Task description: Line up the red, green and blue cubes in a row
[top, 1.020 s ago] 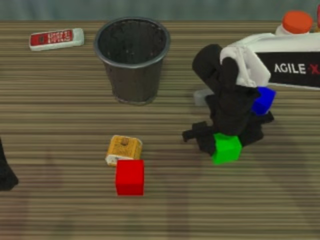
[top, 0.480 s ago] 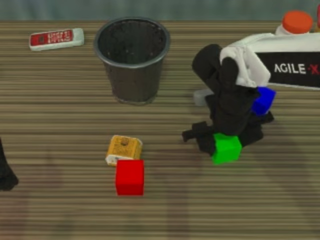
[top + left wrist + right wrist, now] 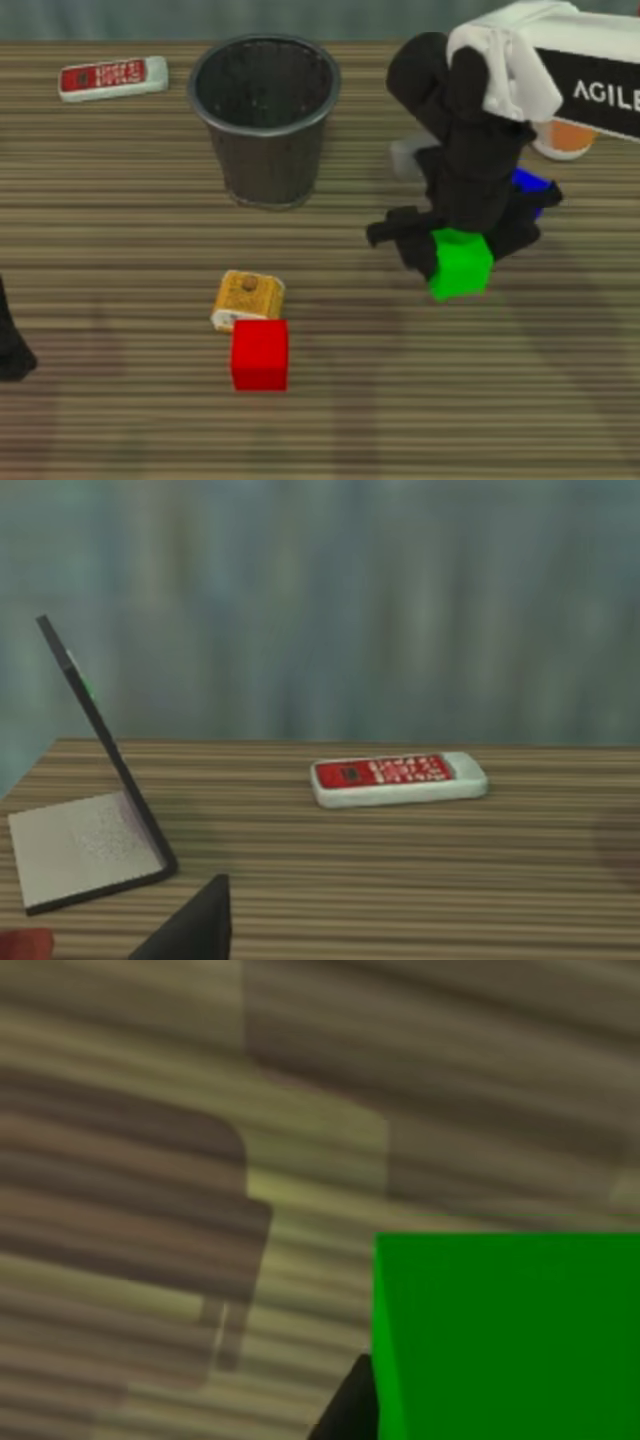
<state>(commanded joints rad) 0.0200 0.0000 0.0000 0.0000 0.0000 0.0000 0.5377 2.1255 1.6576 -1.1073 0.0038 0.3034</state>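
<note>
— From above, what's the right hand (image 3: 455,262) doing?
— Clenched on the green cube (image 3: 461,264), right of centre. The blue cube (image 3: 533,187) peeks out behind the arm; the red cube (image 3: 260,354) sits lower left of centre, touching a yellow box (image 3: 247,298).
— The left hand?
— At the left edge (image 3: 12,345); can't tell its grip.
— Left wrist view?
— A remote (image 3: 398,778) on the bench (image 3: 480,880).
— Right wrist?
— Green cube (image 3: 510,1340) fills the lower right.

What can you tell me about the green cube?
The green cube is a small, plain, glossy, bright green block with flat faces and sharp edges. It sits in the right gripper, whose black fingers close around it, right of the table's middle. In the right wrist view it fills one corner, with striped wood and its shadow beyond, apparently lifted.
</note>
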